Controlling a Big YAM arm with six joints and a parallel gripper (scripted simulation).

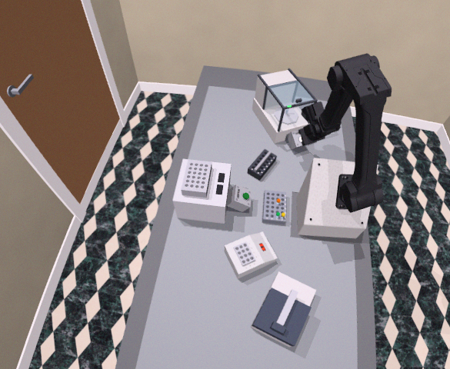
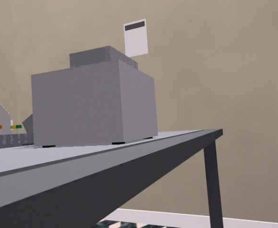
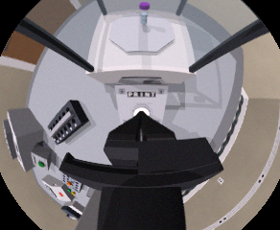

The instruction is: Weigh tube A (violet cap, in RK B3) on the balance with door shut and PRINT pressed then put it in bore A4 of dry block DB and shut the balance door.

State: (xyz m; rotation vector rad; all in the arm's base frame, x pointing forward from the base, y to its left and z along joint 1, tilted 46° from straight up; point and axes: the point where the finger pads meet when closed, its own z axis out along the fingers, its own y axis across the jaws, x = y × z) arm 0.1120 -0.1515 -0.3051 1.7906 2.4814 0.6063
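Just ahead of your jaws sits the white PRINT key (image 3: pixel 140 113) on the balance (image 1: pixel 268 128), and the jaws are pressed together on nothing, tips at the key (whether touching, you cannot tell). A green lamp (image 1: pixel 288 105) glows on the frame. Push too hard or off-axis and you could shove the balance along the counter (image 1: pixel 201 286), since nothing is fixed down, and that jolt might topple the tube. Beyond the jaws, behind the glass, tube A (image 3: pixel 144 15) stands upright on the pan (image 3: pixel 142 38), slim and clear with a violet cap, seemingly toward the pan's far side.
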